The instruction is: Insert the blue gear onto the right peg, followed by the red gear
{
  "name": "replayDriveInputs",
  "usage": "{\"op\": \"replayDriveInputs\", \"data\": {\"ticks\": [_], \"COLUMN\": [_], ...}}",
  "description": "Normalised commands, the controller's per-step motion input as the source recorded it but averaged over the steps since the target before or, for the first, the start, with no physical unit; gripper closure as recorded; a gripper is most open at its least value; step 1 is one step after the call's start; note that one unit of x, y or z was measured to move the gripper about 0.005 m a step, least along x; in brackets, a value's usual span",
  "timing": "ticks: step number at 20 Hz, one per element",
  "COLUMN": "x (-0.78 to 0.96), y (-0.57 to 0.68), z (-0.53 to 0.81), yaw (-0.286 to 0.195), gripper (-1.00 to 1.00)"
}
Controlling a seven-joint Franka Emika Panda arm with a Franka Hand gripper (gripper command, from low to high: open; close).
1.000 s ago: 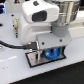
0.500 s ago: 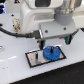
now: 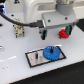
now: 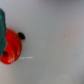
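Observation:
The blue gear (image 3: 51,52) lies flat at the right end of the black-framed grey plate (image 3: 33,60), where the right peg stands; that peg shows through the gear's hub. The plate's left pin (image 3: 36,56) is bare. Behind the plate, the small red gear (image 3: 62,34) rests on the white table. My gripper (image 3: 53,34) hangs above the table, open wide, with one green finger (image 3: 43,34) far to the exterior view's left of the red gear and the other right beside it. In the wrist view the red gear (image 4: 10,47) sits against a green finger (image 4: 2,25).
A small brown-and-white fixture (image 3: 19,30) stands at the back on the exterior view's left. A black cable (image 3: 22,22) runs from the view's left edge to the arm. The white table (image 3: 70,65) spreads around the plate.
The gripper has let go of the blue gear on the plate, risen, and moved back toward the red gear. The blue gear stays on the plate.

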Motion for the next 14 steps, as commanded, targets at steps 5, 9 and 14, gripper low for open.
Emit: {"op": "replayDriveInputs", "data": {"ticks": [5,9,14], "x": [-0.50,-0.37,-0.21], "y": [0.51,0.44,0.38], "z": [0.00,-0.09,-0.15], "yaw": [0.000,0.000,0.000], "gripper": [-1.00,-1.00,-1.00]}}
